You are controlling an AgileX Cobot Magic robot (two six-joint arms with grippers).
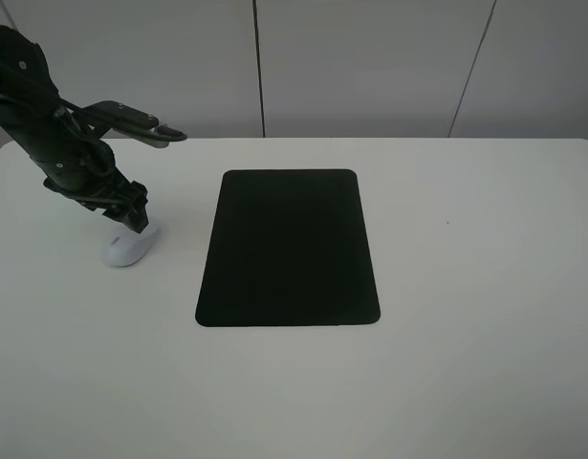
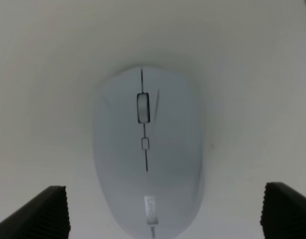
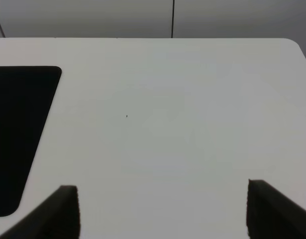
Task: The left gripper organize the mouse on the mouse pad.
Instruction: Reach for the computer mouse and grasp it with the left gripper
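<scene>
Beside the mouse pad (image 1: pixel 288 247), the mouse (image 1: pixel 129 245) lies ungripped between wide-spread fingers (image 2: pixel 43 214) of the left gripper (image 1: pixel 138 226).

Left gripper (image 1: pixel 138 221) sits low over the mouse (image 1: pixel 129 247), fingers (image 2: pixel 39 215) spread w/ table (image 1: pixel 485 287) showing on both sides. Btwn mouse and mouse pad (image 1: pixel 288 247): bare strip, open path. Pad top is flat and free. Right half of the table is open to the edge.
</scene>
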